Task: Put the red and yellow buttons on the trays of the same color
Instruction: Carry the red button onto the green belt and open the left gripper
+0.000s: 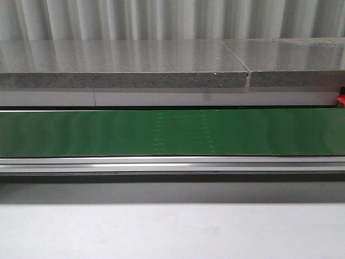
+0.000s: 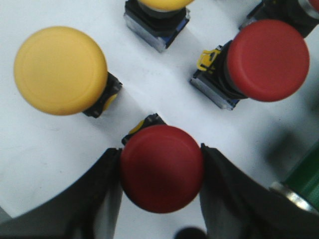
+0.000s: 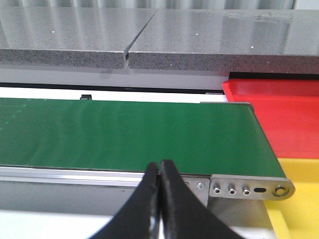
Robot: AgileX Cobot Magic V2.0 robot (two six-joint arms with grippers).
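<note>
Left wrist view shows the left gripper [image 2: 160, 167] with its black fingers [image 2: 102, 191] pressed against both sides of a red button [image 2: 161, 168], clamping its cap on the white table [image 2: 30, 159]. Beyond it sit a yellow button [image 2: 60, 69], a second red button [image 2: 268, 59] and part of another yellow one [image 2: 162, 4], all apart from each other. Right wrist view shows the right gripper [image 3: 159, 172] pinched closed on nothing, near the green conveyor belt [image 3: 124, 134]. Right of the belt's end lie the yellow tray [image 3: 299, 209], nearer, and the red tray [image 3: 284, 114], farther. A grey stone slab [image 1: 124, 65] runs behind.
</note>
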